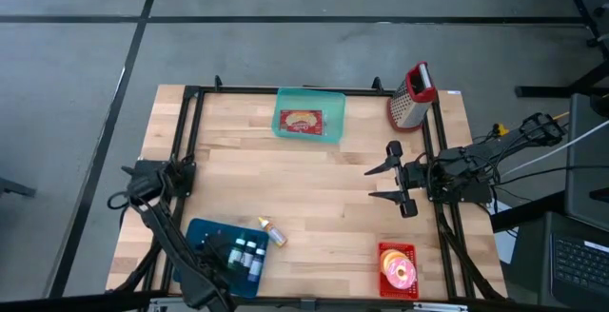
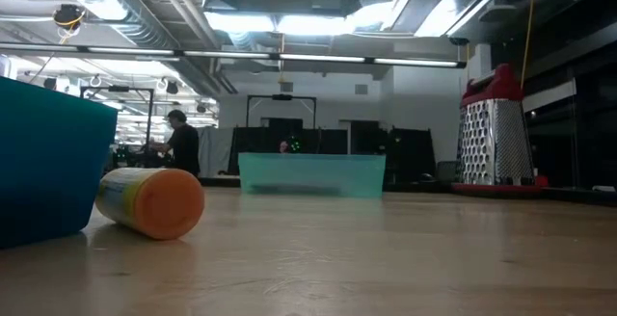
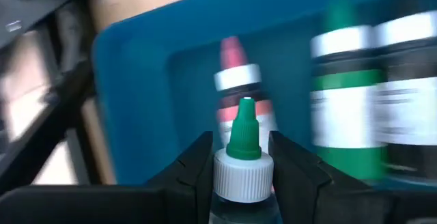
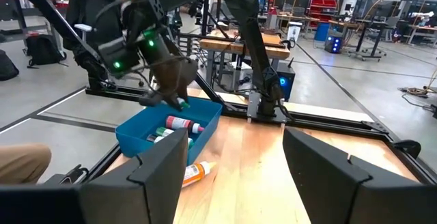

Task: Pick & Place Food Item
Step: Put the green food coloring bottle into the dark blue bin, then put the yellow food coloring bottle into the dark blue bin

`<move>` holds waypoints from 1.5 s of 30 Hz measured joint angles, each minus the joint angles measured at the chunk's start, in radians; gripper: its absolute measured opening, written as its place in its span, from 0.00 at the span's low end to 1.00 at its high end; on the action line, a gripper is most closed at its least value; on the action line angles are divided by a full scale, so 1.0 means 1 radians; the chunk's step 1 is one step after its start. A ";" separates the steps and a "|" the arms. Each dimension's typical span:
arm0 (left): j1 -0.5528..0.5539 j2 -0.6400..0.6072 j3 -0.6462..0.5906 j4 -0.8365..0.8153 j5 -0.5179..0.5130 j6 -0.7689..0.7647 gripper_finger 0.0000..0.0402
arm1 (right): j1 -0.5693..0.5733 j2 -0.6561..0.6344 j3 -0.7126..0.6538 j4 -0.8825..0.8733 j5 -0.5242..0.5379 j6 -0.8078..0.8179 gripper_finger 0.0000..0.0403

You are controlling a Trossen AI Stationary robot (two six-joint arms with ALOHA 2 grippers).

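Note:
My left gripper (image 3: 242, 149) hangs over the blue bin (image 1: 205, 234) at the table's near left, shut on a small green-tipped bottle (image 3: 243, 125) with a white cap. In the bin lie a pink-tipped bottle (image 3: 235, 80) and green-labelled bottles (image 3: 345, 101). A bottle with an orange cap (image 1: 272, 231) lies on its side on the table beside the bin. A red food packet (image 1: 300, 122) lies in the teal tray (image 1: 328, 98) at the far edge. My right gripper (image 1: 392, 181) waits open at the right, above the table. My left gripper pinches the green-tipped bottle at its white cap (image 3: 240, 177) between its two fingers (image 3: 198, 166). The fingers slant down from above and lie across the bottle, whose green tip points out sideways. The bottle is lifted clear, above the blue bin (image 4: 171, 130).
A metal grater with a red top (image 1: 411, 95) stands at the far right corner. A red basket holding a pink doughnut (image 1: 398, 268) sits at the near right. The black frame rails (image 1: 190, 131) run along the table's sides. Bare wood lies in the middle.

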 joint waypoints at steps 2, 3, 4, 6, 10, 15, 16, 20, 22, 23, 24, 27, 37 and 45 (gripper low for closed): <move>-0.007 -0.001 -0.049 0.001 0.047 -0.002 0.27 | 0.000 0.000 0.000 0.000 0.000 0.000 0.61; -0.008 0.000 -0.076 0.001 0.061 -0.003 0.27 | 0.000 0.000 0.000 0.003 0.000 0.000 0.61; -0.011 0.000 -0.102 0.001 0.077 -0.003 0.27 | 0.000 0.000 0.000 0.005 0.000 0.000 0.61; -0.013 -0.006 -0.159 0.001 0.115 -0.003 0.27 | 0.000 0.000 0.000 0.008 0.000 -0.001 0.61; -0.013 -0.008 -0.235 0.002 0.141 -0.007 0.27 | 0.000 0.000 0.000 0.008 0.001 -0.001 0.61; 0.000 -0.010 -0.294 0.114 0.112 -0.014 0.27 | 0.000 0.000 0.000 0.008 0.004 -0.002 0.61; 0.005 -0.010 -0.306 0.155 0.103 -0.014 0.27 | 0.000 0.000 0.000 0.008 0.004 -0.002 0.61; 0.020 -0.011 -0.358 0.282 0.047 -0.010 0.27 | 0.000 0.000 0.000 0.008 0.004 -0.002 0.61; 0.027 -0.016 -0.369 0.292 0.040 -0.009 0.28 | 0.000 0.000 0.000 0.008 0.003 -0.002 0.61; 0.031 -0.015 -0.369 0.286 0.034 -0.007 0.29 | 0.000 0.000 0.000 0.008 0.003 -0.002 0.61; 0.037 -0.015 -0.368 0.279 0.028 -0.001 0.30 | 0.000 0.000 0.000 0.008 0.004 -0.002 0.61; 0.057 -0.021 -0.344 0.224 -0.030 0.001 0.37 | 0.000 0.000 0.000 0.008 0.003 -0.002 0.61; 0.134 -0.155 -0.249 0.211 -0.396 0.051 0.54 | 0.000 0.000 0.000 0.008 0.003 -0.002 0.61; 0.221 -0.189 -0.100 0.209 -0.764 0.299 0.54 | 0.000 0.000 0.000 0.000 0.003 -0.003 0.61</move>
